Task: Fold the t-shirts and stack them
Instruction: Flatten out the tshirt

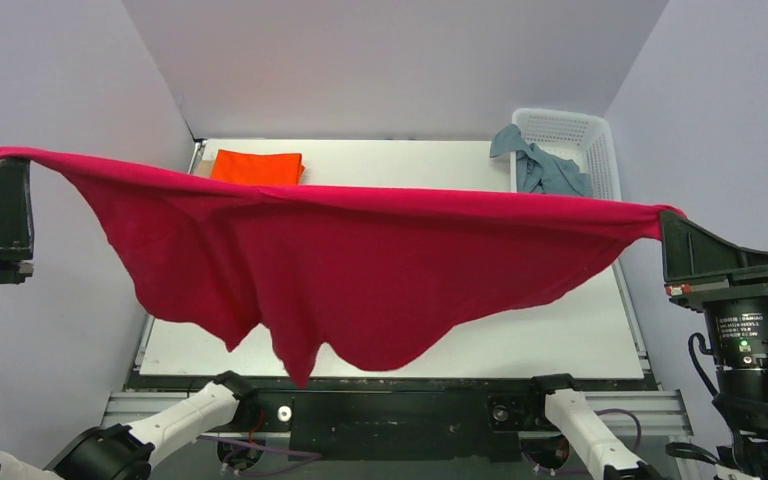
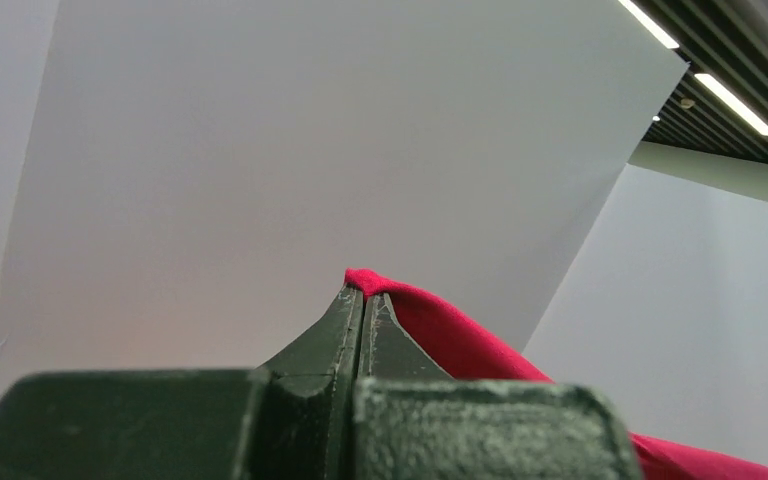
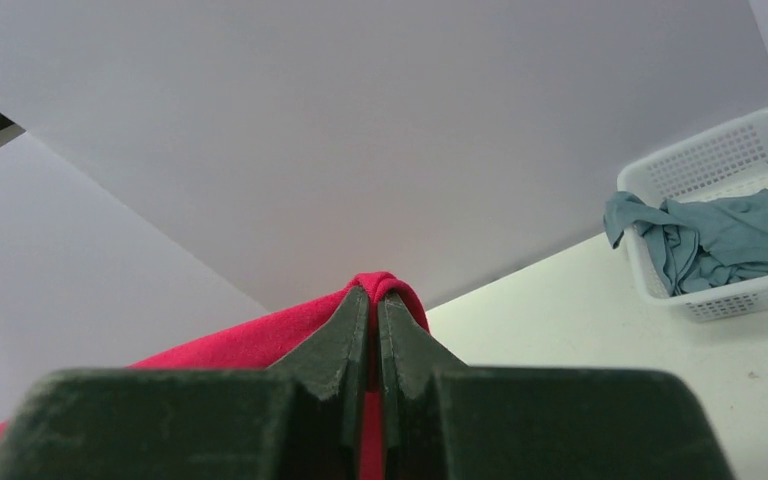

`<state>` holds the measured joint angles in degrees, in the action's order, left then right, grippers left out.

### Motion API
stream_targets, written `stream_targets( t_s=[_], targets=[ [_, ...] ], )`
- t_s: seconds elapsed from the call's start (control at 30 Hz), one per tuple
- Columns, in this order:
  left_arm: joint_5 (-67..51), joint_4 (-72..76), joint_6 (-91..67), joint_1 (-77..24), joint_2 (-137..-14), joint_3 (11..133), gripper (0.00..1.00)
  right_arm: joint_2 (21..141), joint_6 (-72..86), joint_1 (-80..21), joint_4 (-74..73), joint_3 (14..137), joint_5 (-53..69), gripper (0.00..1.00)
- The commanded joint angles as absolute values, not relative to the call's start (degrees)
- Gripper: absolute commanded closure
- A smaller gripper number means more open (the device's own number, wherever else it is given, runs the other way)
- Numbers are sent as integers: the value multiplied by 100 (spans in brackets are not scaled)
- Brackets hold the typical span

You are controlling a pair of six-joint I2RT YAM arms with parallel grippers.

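Observation:
The crimson red t-shirt (image 1: 360, 270) hangs stretched wide above the table, held at both ends. My left gripper (image 1: 5, 160) is shut on its left end, raised high at the far left; the left wrist view shows the jaws closed with red cloth (image 2: 440, 330) over the tips (image 2: 364, 295). My right gripper (image 1: 668, 222) is shut on the right end; red cloth (image 3: 260, 340) is pinched between its jaws (image 3: 374, 295). A folded bright orange t-shirt (image 1: 257, 166) lies at the table's far left. A dusty grey-blue t-shirt (image 1: 545, 165) (image 3: 720, 235) drapes over the basket. No beige shirt shows.
The white lattice basket (image 1: 585, 135) (image 3: 720, 165) stands at the table's far right corner. The white table (image 1: 560, 330) lies below the hanging shirt. Pale walls enclose the left, back and right sides.

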<state>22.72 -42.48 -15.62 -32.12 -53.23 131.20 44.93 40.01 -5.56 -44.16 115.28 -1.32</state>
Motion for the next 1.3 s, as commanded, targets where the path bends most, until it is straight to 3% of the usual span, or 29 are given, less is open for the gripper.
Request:
stream_targets(
  t_s=[0.0,0.23,0.5,0.57,0.7,0.9,1.27],
  targets=[
    [2017,-4167,-1216,-3105,-5472,13399,100,4400,3874,-501,-4643,11614,-279,100],
    [2064,-3826,-1158,-3076,-5242,12382,100,4134,3987,-501,-4793,10886,-574,100],
    [4123,-2324,-1183,-3165,-5080,8604,100,3708,4302,-500,-4602,7898,-1435,100],
    [4037,-1854,-1245,-3070,-5365,7977,100,3825,4372,-501,-4389,7222,-1667,100],
    [2763,-522,-1387,-2464,-6354,6823,100,4629,4287,-477,-3139,6062,-1770,100],
    [1418,219,-1655,-1644,-7926,6646,100,6316,4016,-249,-1951,5780,-1227,100],
    [883,413,-1244,-1471,-10271,7981,100,8997,4035,-19,-1265,6896,-797,100]
  ],
)
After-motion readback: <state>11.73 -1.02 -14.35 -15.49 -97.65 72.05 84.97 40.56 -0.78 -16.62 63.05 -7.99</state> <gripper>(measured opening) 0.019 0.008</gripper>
